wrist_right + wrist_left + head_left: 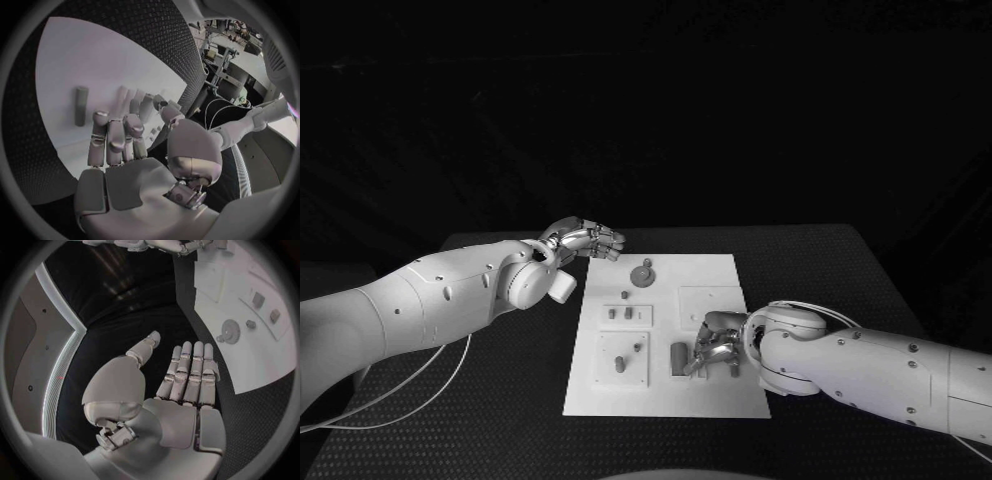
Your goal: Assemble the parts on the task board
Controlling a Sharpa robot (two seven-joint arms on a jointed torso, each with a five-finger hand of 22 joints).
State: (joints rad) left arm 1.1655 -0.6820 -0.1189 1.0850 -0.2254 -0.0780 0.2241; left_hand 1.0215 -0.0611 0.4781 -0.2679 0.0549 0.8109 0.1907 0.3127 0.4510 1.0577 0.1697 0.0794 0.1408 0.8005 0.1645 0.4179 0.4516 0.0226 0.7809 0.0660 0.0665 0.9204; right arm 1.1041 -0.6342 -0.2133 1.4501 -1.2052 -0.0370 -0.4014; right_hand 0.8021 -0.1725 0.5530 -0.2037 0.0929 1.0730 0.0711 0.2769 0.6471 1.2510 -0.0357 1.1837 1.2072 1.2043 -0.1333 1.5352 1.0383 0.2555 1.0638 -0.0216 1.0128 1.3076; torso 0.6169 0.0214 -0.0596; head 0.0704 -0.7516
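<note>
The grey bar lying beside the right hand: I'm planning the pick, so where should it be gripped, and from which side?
Judging by its pose, pinch the grey bar across its long sides at mid-length, coming from above; it lies flat on the task board.

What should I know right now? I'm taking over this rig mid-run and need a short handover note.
Left hand: open, holds nothing, at the far left corner of the task board.
Right hand: low over the board's right side, beside a grey bar-shaped part; grasp unclear.
A round geared part lies near the far edge; small pegs stand mid-board.
Done: unclear. Left: most parts appear unassembled.
</note>
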